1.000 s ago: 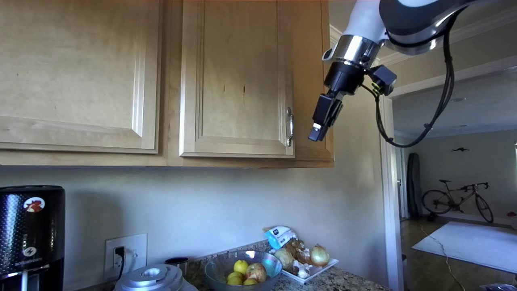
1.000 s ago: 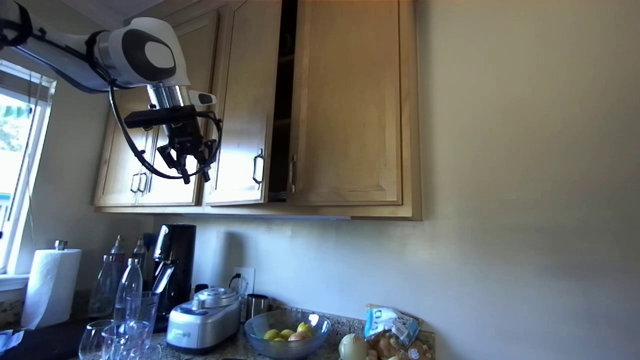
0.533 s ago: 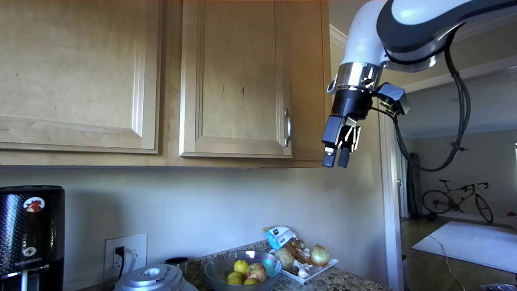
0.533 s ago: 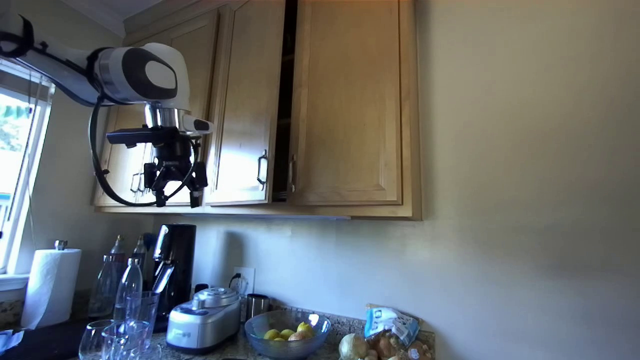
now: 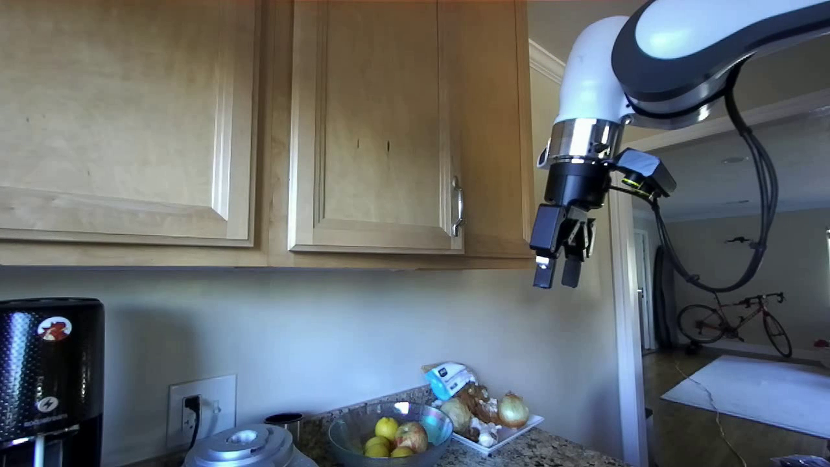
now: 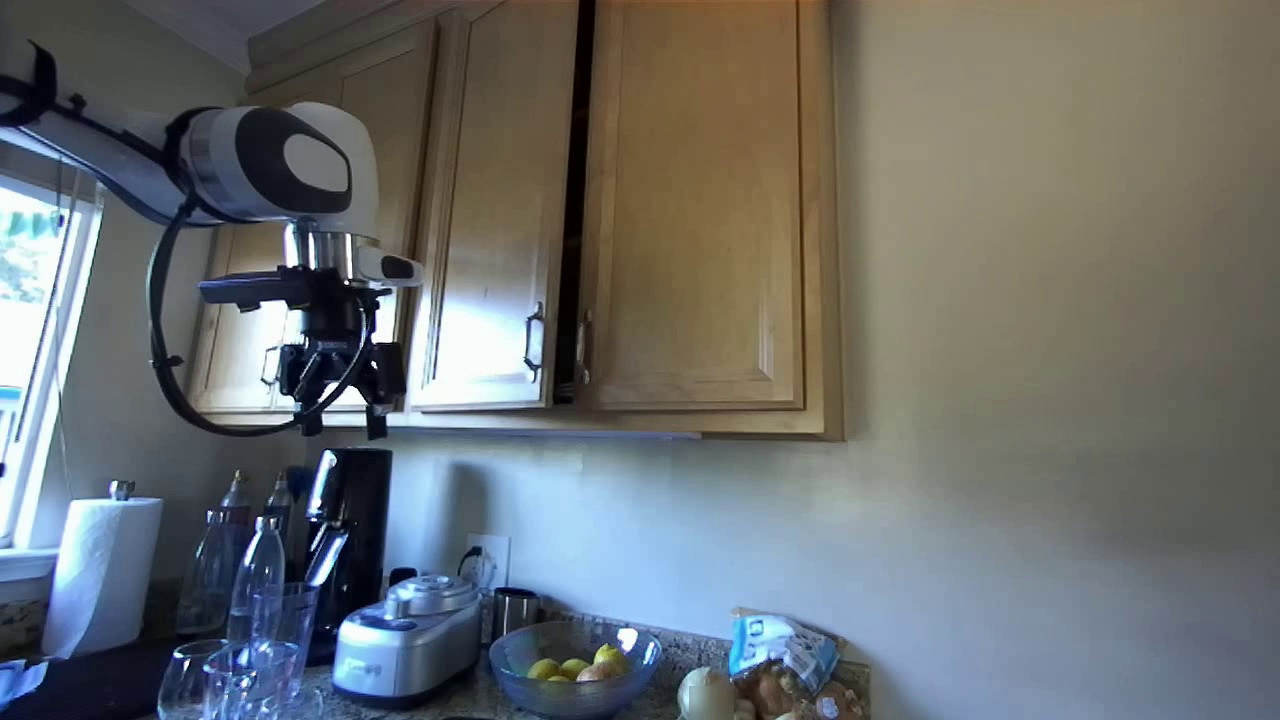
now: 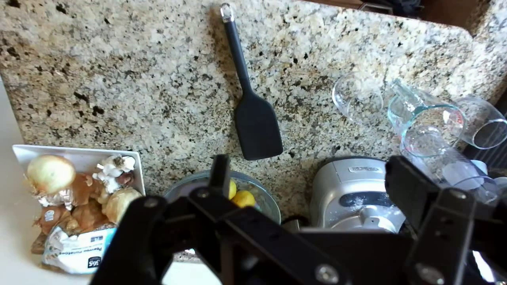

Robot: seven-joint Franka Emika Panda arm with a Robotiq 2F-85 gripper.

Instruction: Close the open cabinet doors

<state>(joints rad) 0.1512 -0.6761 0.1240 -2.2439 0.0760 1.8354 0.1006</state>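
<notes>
Two honey-wood cabinet doors with metal bar handles make up the pair. The near-side door (image 6: 500,220) stands slightly ajar, leaving a narrow dark gap beside its neighbour (image 6: 700,200). In another exterior view the ajar door (image 5: 382,130) partly covers the second door (image 5: 489,130), whose handle is hidden there. My gripper (image 5: 557,274) points down in front of the cabinet, fingertips just below its bottom edge and apart from both doors. The gripper (image 6: 344,424) looks open from here too. In the wrist view the gripper (image 7: 309,170) has its fingers wide apart with nothing between them; no door shows.
Below lies a granite counter (image 7: 158,79) with a black spatula (image 7: 253,118), a fruit bowl (image 6: 575,690), a silver appliance (image 6: 410,640), glasses (image 7: 427,130) and a tray of onions (image 7: 83,152). A wider matching door (image 5: 117,117) adjoins the pair.
My gripper has dropped, drawn away from the doors and turned from tilted to pointing down, its fingers spreading. The ajar door has swung a little inward, narrowing the dark gap.
</notes>
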